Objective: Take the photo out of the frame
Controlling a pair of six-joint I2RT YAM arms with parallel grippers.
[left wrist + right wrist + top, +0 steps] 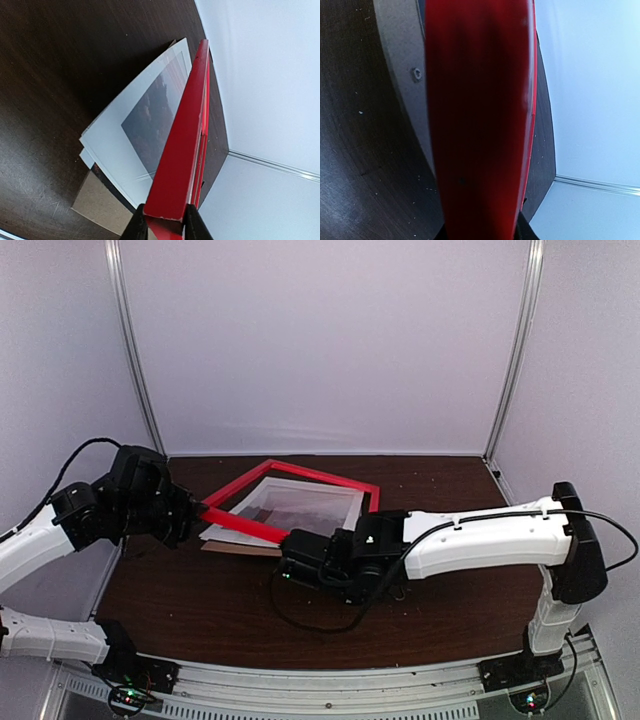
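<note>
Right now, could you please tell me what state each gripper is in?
Left gripper: closed on the frame, at a corner.
Right gripper: closed on the frame's rail.

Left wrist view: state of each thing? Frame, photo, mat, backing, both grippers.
frame: raised off the mat, tilted, held by both grippers.
photo: out of the frame, under the mat, showing through its window.
white mat: out of the frame, lying over the photo.
brown backing board: on the table, beneath the sheets.
left gripper: shut on the frame's corner.
right gripper: shut on the frame's near edge.
</note>
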